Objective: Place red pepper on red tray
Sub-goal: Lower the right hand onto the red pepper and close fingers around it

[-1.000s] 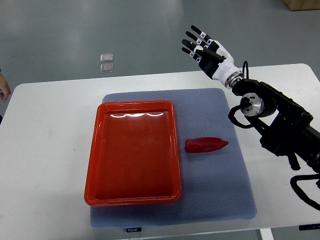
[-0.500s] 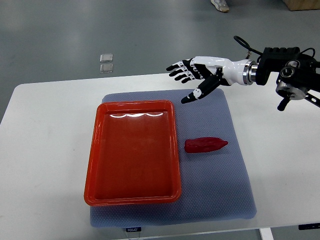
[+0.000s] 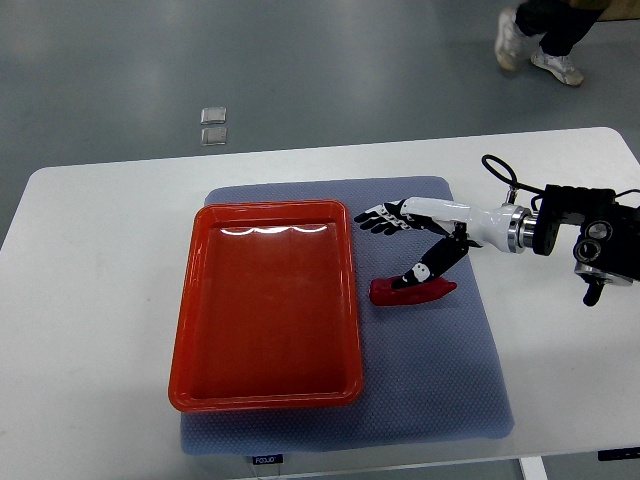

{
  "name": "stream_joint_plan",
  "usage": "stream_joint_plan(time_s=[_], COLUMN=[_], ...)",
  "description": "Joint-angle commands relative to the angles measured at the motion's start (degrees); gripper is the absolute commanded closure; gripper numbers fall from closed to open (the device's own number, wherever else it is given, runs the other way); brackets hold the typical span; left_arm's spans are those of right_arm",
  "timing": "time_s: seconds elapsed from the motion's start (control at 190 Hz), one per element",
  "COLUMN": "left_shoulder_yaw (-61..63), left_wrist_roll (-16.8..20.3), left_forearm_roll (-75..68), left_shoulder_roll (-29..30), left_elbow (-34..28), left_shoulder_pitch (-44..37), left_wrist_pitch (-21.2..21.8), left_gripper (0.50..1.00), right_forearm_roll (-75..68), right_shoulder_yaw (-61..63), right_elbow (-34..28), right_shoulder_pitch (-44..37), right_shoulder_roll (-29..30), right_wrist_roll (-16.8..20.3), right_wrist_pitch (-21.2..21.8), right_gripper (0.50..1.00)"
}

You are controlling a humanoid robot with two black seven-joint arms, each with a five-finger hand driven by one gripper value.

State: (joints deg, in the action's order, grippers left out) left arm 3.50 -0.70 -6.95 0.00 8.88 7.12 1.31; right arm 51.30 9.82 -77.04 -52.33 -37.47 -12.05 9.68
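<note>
The red pepper (image 3: pixel 412 291) lies on the grey mat (image 3: pixel 420 370), just right of the empty red tray (image 3: pixel 266 304). My right hand (image 3: pixel 397 247) hangs low over the pepper with its fingers spread toward the tray. Its thumb (image 3: pixel 425 268) reaches down to the pepper's top edge. The fingers (image 3: pixel 378 219) are flat and apart from the pepper, holding nothing. The right arm (image 3: pixel 560 236) comes in from the right edge. No left arm shows.
The mat lies on a white table (image 3: pixel 90 300). A person's feet (image 3: pixel 540 45) stand on the floor at the top right. Two small square objects (image 3: pixel 212 126) lie on the floor beyond the table's far edge.
My right hand has dropped and come nearer, from above the mat's far edge to just over the pepper. The pepper and tray have not moved. A person's feet have come into view.
</note>
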Motion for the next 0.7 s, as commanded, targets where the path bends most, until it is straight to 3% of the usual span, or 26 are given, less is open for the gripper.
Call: stream_joint_plan(time_s=[0.0,0.695], left_shoulder_yaw=[-0.08,0.01], left_wrist_roll=[-0.09,-0.09], left_forearm_roll=[0.01,0.01], left_shoulder_roll=[0.0,0.0], left_elbow=[0.0,0.0], left_shoulder_pitch=[0.0,0.0], left_wrist_pitch=[0.01,0.01], left_gripper=[0.5,0.5], right_forearm_roll=[2.13,12.86], right_shoulder_yaw=[-0.07,-1.03], right_elbow=[0.04,6.2], right_shoulder_pitch=[0.74,6.62], right_shoulder_roll=[0.03,4.6], right_wrist_roll=[-0.35,-2.19], right_wrist_pitch=[-0.45,-7.92], right_gripper=[0.591,0.603])
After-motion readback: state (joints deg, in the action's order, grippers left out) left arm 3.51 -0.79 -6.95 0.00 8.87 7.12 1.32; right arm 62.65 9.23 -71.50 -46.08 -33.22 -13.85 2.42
